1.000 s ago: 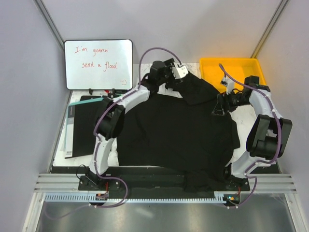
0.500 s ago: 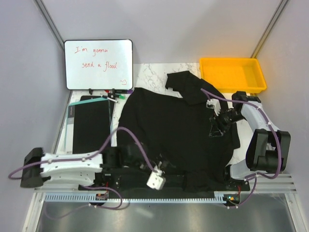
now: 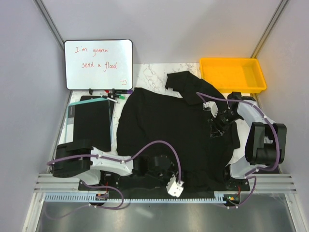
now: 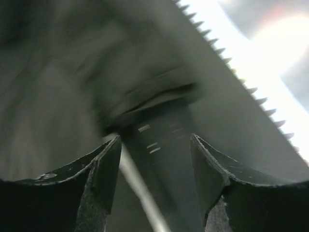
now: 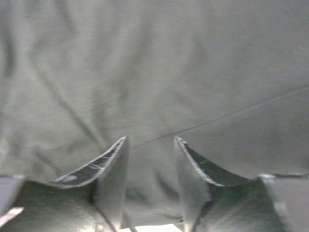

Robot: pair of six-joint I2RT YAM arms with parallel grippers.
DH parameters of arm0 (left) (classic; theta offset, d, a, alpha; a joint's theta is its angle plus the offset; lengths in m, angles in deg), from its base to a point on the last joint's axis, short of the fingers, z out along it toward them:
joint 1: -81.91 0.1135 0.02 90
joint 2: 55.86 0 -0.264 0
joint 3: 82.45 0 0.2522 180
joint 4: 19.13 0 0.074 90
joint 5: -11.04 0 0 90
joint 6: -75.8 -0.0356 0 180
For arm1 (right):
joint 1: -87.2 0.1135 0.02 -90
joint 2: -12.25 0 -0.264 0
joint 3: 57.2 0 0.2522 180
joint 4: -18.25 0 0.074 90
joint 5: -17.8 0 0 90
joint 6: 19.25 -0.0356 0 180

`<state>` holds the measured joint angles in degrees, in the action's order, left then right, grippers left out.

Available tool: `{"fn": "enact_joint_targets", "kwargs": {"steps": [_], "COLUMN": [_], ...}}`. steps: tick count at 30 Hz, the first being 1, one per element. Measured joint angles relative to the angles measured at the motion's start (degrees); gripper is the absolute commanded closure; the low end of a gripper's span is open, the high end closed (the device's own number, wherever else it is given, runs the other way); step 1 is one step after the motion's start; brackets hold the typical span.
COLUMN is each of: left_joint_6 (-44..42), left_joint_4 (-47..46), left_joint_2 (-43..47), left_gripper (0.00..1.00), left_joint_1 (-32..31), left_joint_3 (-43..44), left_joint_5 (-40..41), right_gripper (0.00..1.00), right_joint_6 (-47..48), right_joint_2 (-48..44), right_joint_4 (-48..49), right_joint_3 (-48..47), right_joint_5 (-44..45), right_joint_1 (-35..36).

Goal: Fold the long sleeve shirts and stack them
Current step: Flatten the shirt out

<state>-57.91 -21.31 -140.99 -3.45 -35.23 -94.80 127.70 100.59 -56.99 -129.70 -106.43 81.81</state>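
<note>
Left wrist view first: shows the left jaws spread apart low at the near edge, a blurred dark strip between them and a pale toothed rail (image 4: 241,72) just beyond, nothing clearly pinched. Farther in, finds the right jaws partly open and just above the right side of the black shirt (image 3: 169,125), cloth seen between them, but cannot tell whether it is pinched. Places the shirt spread across the middle of the counter (image 3: 149,75), 1 sleeve bunched toward the far edge near the yellow tray (image 3: 208,72), with the black board (image 3: 89,125) at left and the whiteboard (image 3: 98,64) beyond it.
</note>
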Motion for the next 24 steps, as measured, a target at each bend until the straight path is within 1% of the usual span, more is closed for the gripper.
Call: {"fn": "enact_joint_targets", "kwargs": {"steps": [3,5,8,10,12,14,17,19,23,24], "left_joint_6": [1.5,2.6,2.6,1.7,0.8,0.5,0.3,-0.1,-0.7,-0.8], "left_joint_4": [2.8,5.9,12.9,18.4,22.5,26.0,29.6,31.5,32.2,32.5], "left_joint_2": [2.3,6.7,14.6,19.3,21.9,21.6,16.2,10.9,9.7,9.6], "left_gripper": [0.37,0.4,0.41,0.41,0.42,0.45,0.46,0.48,0.5,0.5], "left_joint_1": [5.3,10.7,17.5,20.4,21.5,22.3,24.1,26.8,27.1,27.1], "left_joint_3": [1.8,3.0,3.6,3.2,2.0,0.5,-0.3,-0.9,-0.2,0.0], "left_joint_5": [0.3,0.3,0.1,0.0,0.2,0.9,4.0,7.4,7.8,7.5], "right_gripper": [0.55,0.57,0.58,0.59,0.59,0.59,0.59,0.55,0.49,0.46], "right_joint_6": [-1.2,-1.9,-3.4,-4.8,-5.5,-6.0,-6.3,-6.2,-4.7,-4.2], "right_joint_2": [4.5,7.1,11.0,12.5,13.3,14.0,14.8,15.4,15.6,15.6], "right_joint_4": [3.1,5.3,8.3,8.6,9.5,10.4,11.9,13.0,13.0,12.8], "right_joint_3": [-0.8,-0.8,-1.3,-2.9,-4.1,-5.3,-6.5,-7.4,-8.3,-8.4], "right_joint_5": [3.4,5.8,8.9,9.7,11.0,12.2,13.7,15.0,15.1,14.9], "right_joint_1": [0.0,0.0,0.0,0.0,0.0,0.1,0.1,0.1,0.1,0.1]}}
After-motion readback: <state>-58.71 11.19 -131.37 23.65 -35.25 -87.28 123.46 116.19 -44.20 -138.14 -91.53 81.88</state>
